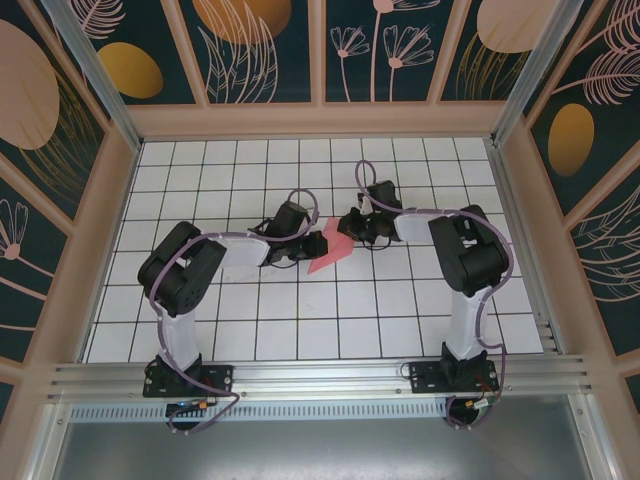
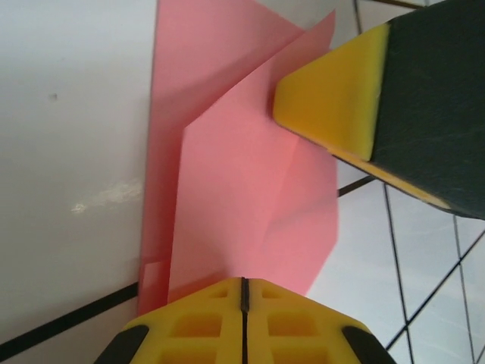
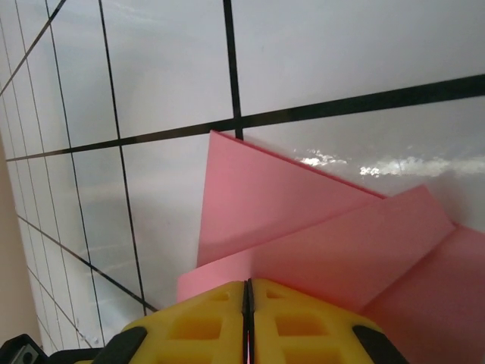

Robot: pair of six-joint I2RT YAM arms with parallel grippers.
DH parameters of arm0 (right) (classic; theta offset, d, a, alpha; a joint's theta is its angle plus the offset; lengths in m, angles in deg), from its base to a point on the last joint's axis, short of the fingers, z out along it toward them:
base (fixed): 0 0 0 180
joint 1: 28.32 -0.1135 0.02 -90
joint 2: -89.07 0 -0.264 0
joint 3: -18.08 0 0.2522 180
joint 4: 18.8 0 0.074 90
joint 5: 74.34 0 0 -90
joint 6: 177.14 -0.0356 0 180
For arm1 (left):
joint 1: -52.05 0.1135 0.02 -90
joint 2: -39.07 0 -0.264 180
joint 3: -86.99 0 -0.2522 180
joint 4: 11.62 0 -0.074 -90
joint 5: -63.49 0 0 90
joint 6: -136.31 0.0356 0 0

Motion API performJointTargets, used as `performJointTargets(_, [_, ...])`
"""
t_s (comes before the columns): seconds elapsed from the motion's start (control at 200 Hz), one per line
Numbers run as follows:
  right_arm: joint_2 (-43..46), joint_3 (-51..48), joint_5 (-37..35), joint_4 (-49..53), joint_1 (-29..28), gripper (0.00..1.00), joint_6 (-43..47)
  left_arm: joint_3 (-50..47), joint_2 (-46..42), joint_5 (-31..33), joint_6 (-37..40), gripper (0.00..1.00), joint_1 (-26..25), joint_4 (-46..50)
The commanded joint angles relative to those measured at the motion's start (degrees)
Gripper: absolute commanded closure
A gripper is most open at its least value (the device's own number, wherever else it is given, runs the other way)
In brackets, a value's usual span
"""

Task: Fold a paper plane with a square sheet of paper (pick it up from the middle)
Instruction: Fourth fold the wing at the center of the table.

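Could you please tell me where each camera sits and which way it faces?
Top external: above and behind the bases, looking down on the white gridded table; both arms, left gripper and right gripper at the partly folded pink paper sheet.
Left wrist: on that wrist, looking along its shut yellow fingers at the sheet; a right gripper finger intrudes.
Right wrist: likewise, along its own shut fingers.
Shared: all show the sheet.

The paper (image 1: 330, 248) is plain pink all over. The table (image 1: 250, 320) is white with a thin black grid. The left gripper (image 2: 244, 292) and right gripper (image 3: 248, 299) both have bright yellow fingers with black backs. The arms (image 1: 185, 270) are black and white, with lilac cables (image 1: 245, 237). The walls (image 1: 265, 50) are dark teal with peach leaves and flowers plus orange blobs, and the frame (image 1: 315, 118) is pale peachy wood.
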Motion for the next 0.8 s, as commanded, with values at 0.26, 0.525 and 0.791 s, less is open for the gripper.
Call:
performJointTargets(0.26, [-3.1,2.3,-2.3,1.1,3.5,0.9,4.3,0.3,2.0,3.2,-1.9,0.94,-0.1,8.1])
performJointTargets(0.525, [-4.3,2.7,-3.4,0.5,9.0,0.9,5.7,-0.3,1.7,2.7,-1.9,0.95,-0.1,7.8])
performJointTargets(0.791, [0.4,2.3,-2.3,-0.4,8.6,0.89,4.0,0.8,0.9,2.5,-0.1,0.91,0.0,7.2])
